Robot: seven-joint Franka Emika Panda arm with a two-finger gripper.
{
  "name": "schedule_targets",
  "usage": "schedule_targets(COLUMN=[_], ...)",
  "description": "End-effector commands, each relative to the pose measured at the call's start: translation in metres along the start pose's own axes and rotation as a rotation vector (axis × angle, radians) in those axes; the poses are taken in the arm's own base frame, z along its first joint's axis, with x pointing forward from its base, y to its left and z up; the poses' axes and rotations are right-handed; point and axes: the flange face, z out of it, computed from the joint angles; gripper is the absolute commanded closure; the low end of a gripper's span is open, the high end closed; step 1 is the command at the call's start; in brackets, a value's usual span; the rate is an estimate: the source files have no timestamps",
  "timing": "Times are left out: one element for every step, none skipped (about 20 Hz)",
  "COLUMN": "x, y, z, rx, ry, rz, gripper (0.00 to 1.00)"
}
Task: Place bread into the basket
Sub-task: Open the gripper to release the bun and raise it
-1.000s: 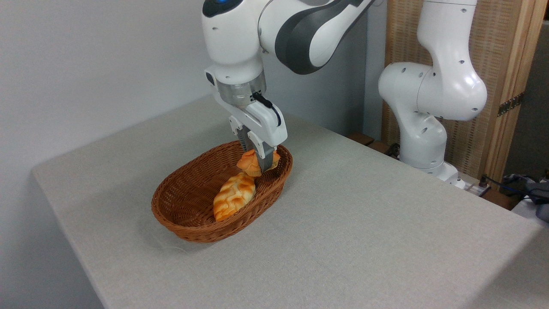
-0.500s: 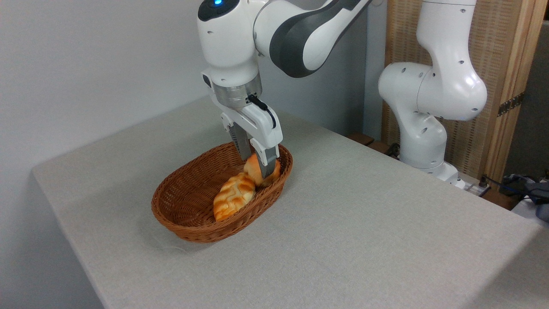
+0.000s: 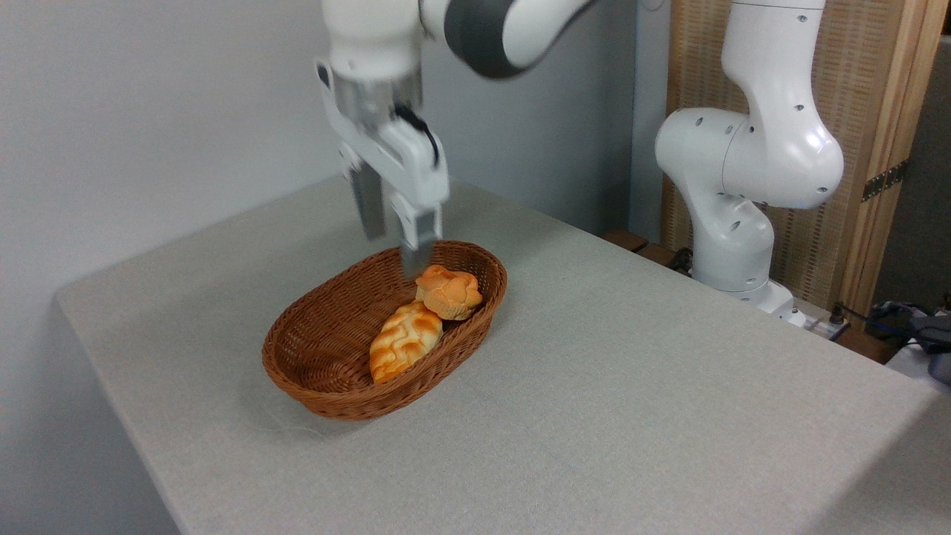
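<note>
bread (image 3: 449, 291) sits in the basket (image 3: 319, 371) at its far right end, touching the braided loaf (image 3: 405, 340), gripper (image 3: 392, 249) spread & empty just above the rim, so a low sideways exit could clip the wicker.

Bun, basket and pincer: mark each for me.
bun (image 3: 449, 291), fixed camera, on its lumpy top.
basket (image 3: 327, 397), fixed camera, on its near outer wall.
pincer (image 3: 391, 247), fixed camera, midway between its fingertips.
</note>
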Motion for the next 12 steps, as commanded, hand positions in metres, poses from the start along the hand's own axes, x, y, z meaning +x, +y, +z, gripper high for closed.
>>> schedule_targets(x=[0.020, 0.021, 0.019, 0.018, 0.016, 0.016, 0.017, 0.015, 0.006, -0.003, -0.010, -0.018], y=[-0.001, -0.002, -0.002, -0.003, -0.008, -0.013, -0.017, -0.023, -0.035, -0.045, -0.054, -0.062], z=[-0.038, -0.037, -0.042, -0.048, -0.052, -0.059, -0.068, -0.075, -0.089, -0.097, -0.104, -0.112], rx=[0.076, 0.084, 0.078, 0.064, 0.042, 0.046, 0.064, 0.076, 0.080, 0.085, 0.092, 0.099], ry=[0.016, -0.008, -0.022, -0.039, -0.058, -0.091, -0.133, -0.165, -0.165, -0.156, -0.147, -0.135], rz=[0.036, 0.037, 0.033, 0.031, 0.026, 0.030, 0.038, 0.038, 0.011, -0.015, -0.036, -0.057], gripper=[0.00, 0.00, 0.00, 0.00, 0.00, 0.00, 0.00, 0.00, 0.00, 0.00, 0.00, 0.00])
